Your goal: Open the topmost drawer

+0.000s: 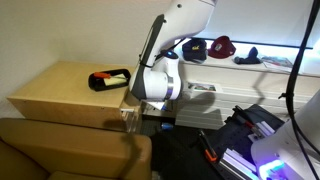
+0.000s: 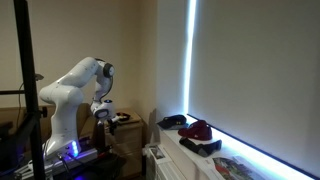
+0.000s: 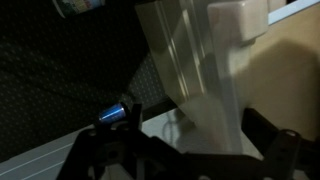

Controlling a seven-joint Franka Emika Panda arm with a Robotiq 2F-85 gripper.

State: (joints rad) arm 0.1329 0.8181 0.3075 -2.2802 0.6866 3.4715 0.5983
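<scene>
The low beige cabinet (image 1: 60,85) stands at the left in an exterior view, and its top corner shows in the other exterior view (image 2: 128,124). My gripper (image 1: 130,116) points down at the cabinet's near right corner, just below the top edge. In the wrist view, pale grey panels (image 3: 185,70) fill the middle. My gripper's (image 3: 195,155) dark fingers stand wide apart on either side of a pale edge, so it is open. I cannot tell the topmost drawer's front apart from the other panels. No silvery handle shows clearly.
A black and red object (image 1: 108,78) lies on the cabinet top. A brown padded seat (image 1: 60,150) is in front of the cabinet. Caps (image 1: 222,45) sit on the window ledge. Black and red gear (image 1: 225,140) lies on the raised stand beside the robot base (image 2: 65,150).
</scene>
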